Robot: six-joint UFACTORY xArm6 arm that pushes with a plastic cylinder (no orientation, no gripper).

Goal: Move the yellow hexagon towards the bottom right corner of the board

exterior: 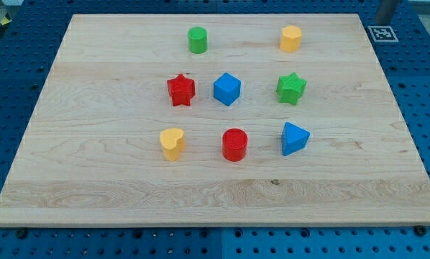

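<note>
The yellow hexagon (290, 38) stands near the top of the wooden board (93, 187), right of centre. My tip (383, 20) shows at the view's top right corner, just beyond the board's top right corner. It is well to the right of the yellow hexagon and touches no block.
A green cylinder (197, 40) is at the top centre. The middle row holds a red star (180, 91), a blue cube (227, 88) and a green star (291, 88). The lower row holds a yellow heart (172, 143), a red cylinder (235, 144) and a blue triangle (294, 138). A marker tag (382, 33) lies off the board.
</note>
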